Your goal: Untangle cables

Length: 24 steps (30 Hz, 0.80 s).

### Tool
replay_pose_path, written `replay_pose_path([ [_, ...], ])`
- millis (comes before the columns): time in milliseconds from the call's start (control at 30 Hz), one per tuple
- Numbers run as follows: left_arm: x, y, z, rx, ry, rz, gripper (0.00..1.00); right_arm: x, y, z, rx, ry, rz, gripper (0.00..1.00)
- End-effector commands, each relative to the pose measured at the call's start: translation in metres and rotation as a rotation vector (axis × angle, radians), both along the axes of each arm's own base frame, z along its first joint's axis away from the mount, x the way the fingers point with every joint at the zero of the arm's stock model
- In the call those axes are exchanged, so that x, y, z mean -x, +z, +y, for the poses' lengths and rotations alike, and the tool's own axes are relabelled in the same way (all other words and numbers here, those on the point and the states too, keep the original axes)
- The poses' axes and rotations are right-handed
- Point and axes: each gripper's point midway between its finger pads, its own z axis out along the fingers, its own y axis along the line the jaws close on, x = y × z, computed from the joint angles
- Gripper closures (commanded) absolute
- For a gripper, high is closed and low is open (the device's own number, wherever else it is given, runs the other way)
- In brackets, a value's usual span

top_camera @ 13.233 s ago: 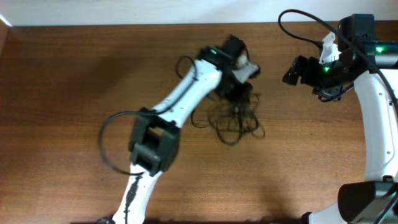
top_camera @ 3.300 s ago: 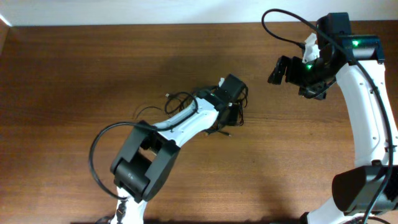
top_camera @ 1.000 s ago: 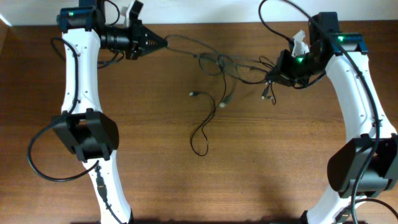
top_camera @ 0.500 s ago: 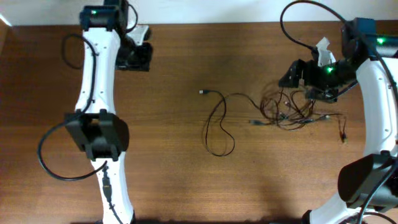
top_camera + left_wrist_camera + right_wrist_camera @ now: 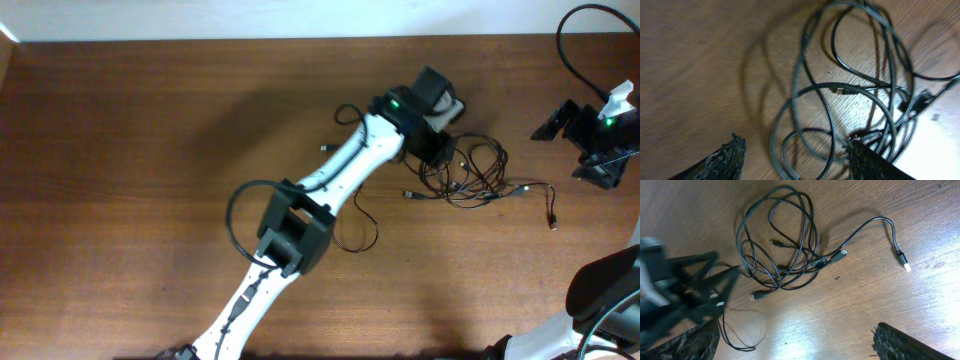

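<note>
The cables [image 5: 472, 172] lie bunched in loose black loops right of the table's middle. One strand [image 5: 362, 232] trails away to the left, and another [image 5: 528, 186] runs right to a plug. My left gripper [image 5: 438, 150] is low over the bunch's left edge. In the left wrist view it [image 5: 797, 160] stands open, with cable loops [image 5: 850, 90] on the wood between and ahead of its fingers. My right gripper [image 5: 552, 125] is off to the right of the bunch. The right wrist view shows it [image 5: 795, 345] open and empty above the cables [image 5: 780, 245].
The left arm [image 5: 330, 185] stretches diagonally from the front edge to the bunch, crossing over the loose left strand. A white wall [image 5: 300, 18] runs along the far edge of the table. In the right wrist view the left gripper [image 5: 682, 290] appears blurred at the left.
My left arm has swung from the far left corner to the cable bunch and its gripper has opened. My right arm has pulled back to the right, away from the bunch.
</note>
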Motion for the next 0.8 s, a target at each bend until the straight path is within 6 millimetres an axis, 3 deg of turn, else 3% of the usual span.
replay_pose_path([
  [0, -0.003, -0.021, -0.014, -0.07, 0.029, -0.096, 0.34, 0.0, 0.01, -0.001, 0.023, 0.013, -0.025, 0.01],
  [100, -0.017, -0.038, -0.011, -0.128, 0.101, -0.164, 0.46, 0.0, 0.01, -0.001, 0.024, 0.016, -0.025, 0.01],
  [200, -0.019, -0.046, -0.008, -0.144, 0.128, -0.157, 0.59, 0.0, 0.01, -0.001, 0.024, 0.016, -0.025, 0.01],
  [267, -0.019, -0.046, -0.008, -0.143, 0.128, -0.155, 0.75, 0.0, 0.008, -0.001, 0.022, 0.016, -0.021, 0.01],
  [333, -0.018, -0.046, -0.007, -0.143, 0.14, -0.145, 0.99, -0.001, 0.006, -0.001, 0.019, 0.017, -0.015, 0.01],
  [367, -0.019, -0.037, -0.004, -0.143, 0.152, -0.14, 1.0, -0.001, 0.005, -0.001, 0.019, 0.016, -0.014, 0.01],
  [400, -0.022, -0.02, 0.0, -0.137, 0.169, -0.137, 1.0, -0.001, 0.005, -0.001, 0.019, 0.016, -0.014, 0.01],
  [433, -0.028, 0.037, 0.016, -0.117, 0.199, -0.152, 1.0, -0.001, 0.005, -0.001, 0.018, 0.017, -0.014, 0.01],
  [500, -0.021, 0.117, 0.048, -0.068, 0.223, -0.155, 1.0, -0.003, 0.006, 0.008, 0.012, 0.04, -0.017, 0.01],
  [567, -0.001, 0.183, 0.084, -0.022, 0.243, -0.165, 1.0, -0.014, 0.011, 0.043, -0.057, 0.16, -0.07, 0.01],
  [600, 0.009, 0.205, 0.099, -0.03, 0.229, -0.181, 1.0, -0.024, 0.021, 0.079, -0.147, 0.258, -0.139, 0.01],
  [700, 0.024, 0.221, 0.131, -0.069, 0.238, -0.155, 1.0, -0.04, 0.047, 0.16, -0.317, 0.516, -0.32, 0.01],
  [767, 0.039, 0.221, 0.129, -0.002, 0.117, -0.073, 1.0, -0.049, 0.055, 0.189, -0.333, 0.603, -0.393, 0.01],
])
